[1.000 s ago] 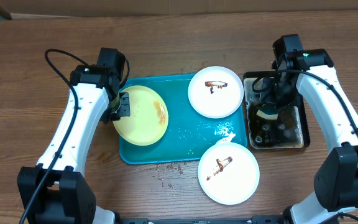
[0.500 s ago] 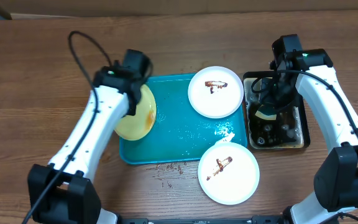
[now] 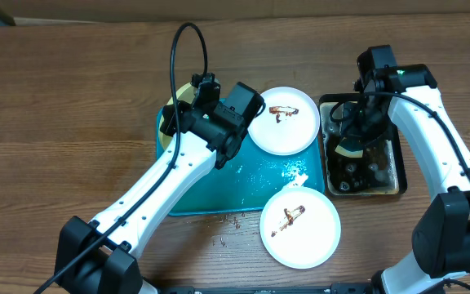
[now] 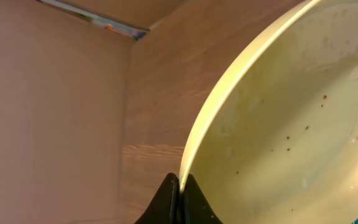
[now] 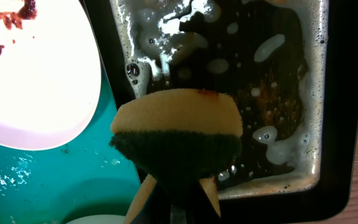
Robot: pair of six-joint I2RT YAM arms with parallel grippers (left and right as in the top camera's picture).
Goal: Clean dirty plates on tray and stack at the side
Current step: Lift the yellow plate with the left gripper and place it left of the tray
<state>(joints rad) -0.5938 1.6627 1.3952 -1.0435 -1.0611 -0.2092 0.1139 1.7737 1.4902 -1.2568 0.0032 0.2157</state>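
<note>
As left gripper (image 4: pixel 179 182) pinches, yellow plate (image 4: pixel 278 124) tilted

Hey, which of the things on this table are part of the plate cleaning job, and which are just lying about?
For the job: yellow plate, far white plate, near white plate, tray, sponge, basin of dirty water.
Just lying about: brown crumbs on the table in front of the tray.

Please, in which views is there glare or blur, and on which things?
Right wrist view: the white plate is overexposed, bright reflections lie on the dirty water in the basin, the sponge is sharp. Left wrist view: the yellow plate, very near, looks slightly soft, its rim bright. Overhead view: even light, everything sharp.
</note>
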